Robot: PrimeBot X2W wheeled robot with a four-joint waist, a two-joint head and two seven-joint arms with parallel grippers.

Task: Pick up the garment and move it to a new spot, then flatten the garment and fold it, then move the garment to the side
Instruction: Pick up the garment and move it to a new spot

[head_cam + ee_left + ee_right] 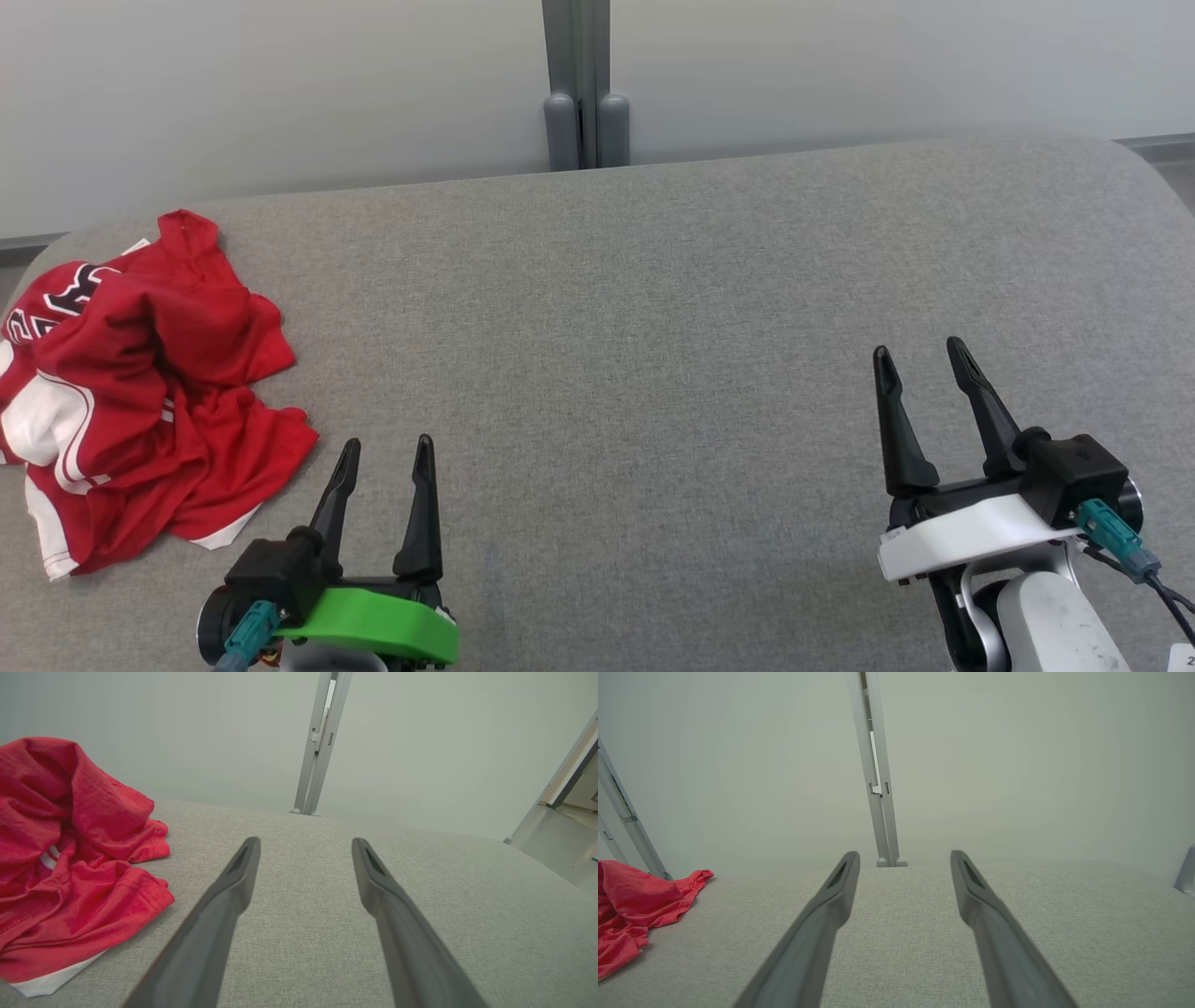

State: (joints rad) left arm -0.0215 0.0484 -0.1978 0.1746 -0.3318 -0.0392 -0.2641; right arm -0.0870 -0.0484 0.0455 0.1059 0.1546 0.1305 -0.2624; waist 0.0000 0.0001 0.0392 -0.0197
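Both claws stand with their fingers wide apart and hold nothing. My left claw (388, 441), on its green mount, is over the grey fabric-covered table (653, 308) at the near left, fingers pointing away from me. My right claw (918, 348), on its white mount, is at the near right, over bare cloth. The crumpled red jersey with white panels and stripes (140, 392) lies in a heap on the left part of the table. It is just beside my left claw, ahead and to the left of it without touching, and well apart from my right claw. Its near hem shows a white edge. Dark lettering outlined in white shows on the far-left folds, probably part of a word, though too bunched to read. Behind the table a pale wall carries a grey upright post (577, 84).
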